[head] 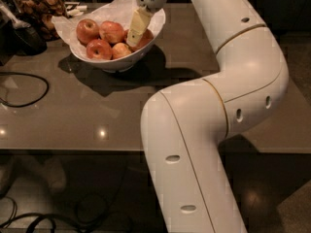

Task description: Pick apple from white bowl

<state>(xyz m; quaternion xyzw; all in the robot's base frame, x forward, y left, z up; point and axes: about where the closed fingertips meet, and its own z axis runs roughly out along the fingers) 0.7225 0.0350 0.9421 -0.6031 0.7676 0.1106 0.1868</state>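
Gripper [133,40] is hanging inside white bowl [116,63], tip touching apple [146,37] at bowl's right side; open/closed state: cannot tell; apple is lying among other apples [99,49], not yet lifted; grasp confirmation and lift-out are pending.

Reddish apple [145,37], partly hidden, in right side of paper-lined white bowl [114,65], jaws down inside bowl beside it

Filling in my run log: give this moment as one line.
gripper: low in right side of white bowl | apple: beside gripper, in bowl | grasp: unclear
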